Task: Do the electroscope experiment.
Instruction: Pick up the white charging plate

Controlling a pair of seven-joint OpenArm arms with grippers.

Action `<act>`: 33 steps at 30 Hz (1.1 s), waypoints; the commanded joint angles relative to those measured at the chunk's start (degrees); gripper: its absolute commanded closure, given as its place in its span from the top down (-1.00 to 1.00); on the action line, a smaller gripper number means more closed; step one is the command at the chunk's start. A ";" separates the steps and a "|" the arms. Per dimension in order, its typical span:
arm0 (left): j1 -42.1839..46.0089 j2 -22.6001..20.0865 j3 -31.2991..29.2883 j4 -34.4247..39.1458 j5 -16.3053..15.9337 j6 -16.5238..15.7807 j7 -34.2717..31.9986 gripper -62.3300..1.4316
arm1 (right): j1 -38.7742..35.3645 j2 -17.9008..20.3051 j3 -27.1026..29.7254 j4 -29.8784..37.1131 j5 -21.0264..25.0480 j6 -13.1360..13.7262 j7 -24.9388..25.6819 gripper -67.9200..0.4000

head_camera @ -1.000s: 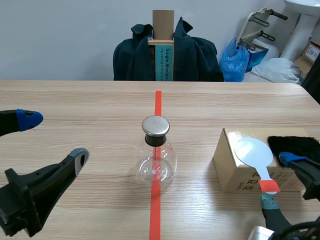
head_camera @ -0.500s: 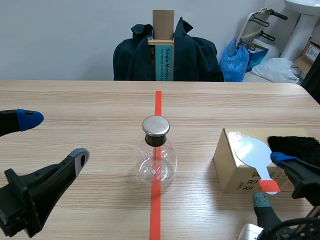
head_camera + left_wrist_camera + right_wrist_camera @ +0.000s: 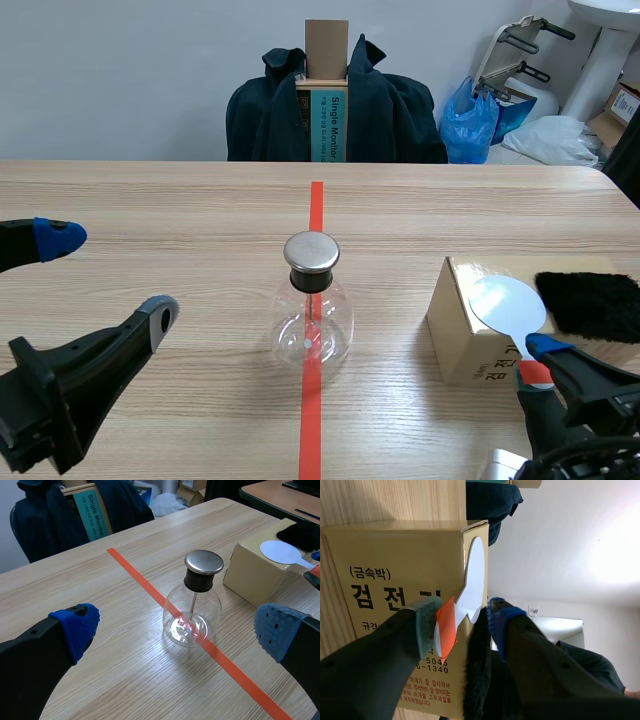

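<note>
A glass electroscope flask with a metal cap stands on the red tape line at mid-table. In the left wrist view the flask is ahead of my left gripper, which is open wide and empty. That same gripper hovers at the table's left. A white round paddle with a red handle lies on a tan box. My right gripper straddles the red handle. The grey pad touches it. A narrow gap shows at the blue pad.
A black fur cloth lies on the box, right beside the paddle and the right gripper. Across the table stands a chair with a dark jacket and a cardboard box. Bags and clutter sit at the far right.
My right gripper has stayed nearly in place, and its fingers have drawn much closer together around the paddle's handle. The left arm, the flask and the paddle have not moved.
</note>
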 commanded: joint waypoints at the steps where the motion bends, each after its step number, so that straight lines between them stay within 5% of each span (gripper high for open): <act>1: -0.17 0.31 0.07 0.98 -0.61 -0.15 -0.83 1.00 | 0.52 0.63 0.81 1.36 0.44 -3.10 -0.26 -0.52; 8: -0.17 0.31 0.07 0.98 -0.61 -0.15 -0.83 1.00 | 0.48 0.63 0.81 1.36 0.46 -3.32 -0.92 -0.95; 16: -0.17 0.31 0.07 0.98 -0.61 -0.15 -0.83 1.00 | 0.11 1.11 2.21 2.54 0.50 -3.32 -1.49 -0.97; 28: -0.35 0.24 0.04 0.94 -0.42 -0.13 2.62 1.00 | -11.56 1.14 12.00 23.74 4.52 -3.32 4.31 -0.97; 30: -1.44 0.11 0.04 0.24 -0.37 -0.13 6.19 0.85 | -12.90 1.29 13.18 27.80 6.43 -3.32 4.87 -0.97; 33: -4.61 0.11 0.07 -2.34 -0.61 -0.15 11.65 0.29 | -13.75 3.04 13.99 32.79 11.19 -3.32 5.53 -0.97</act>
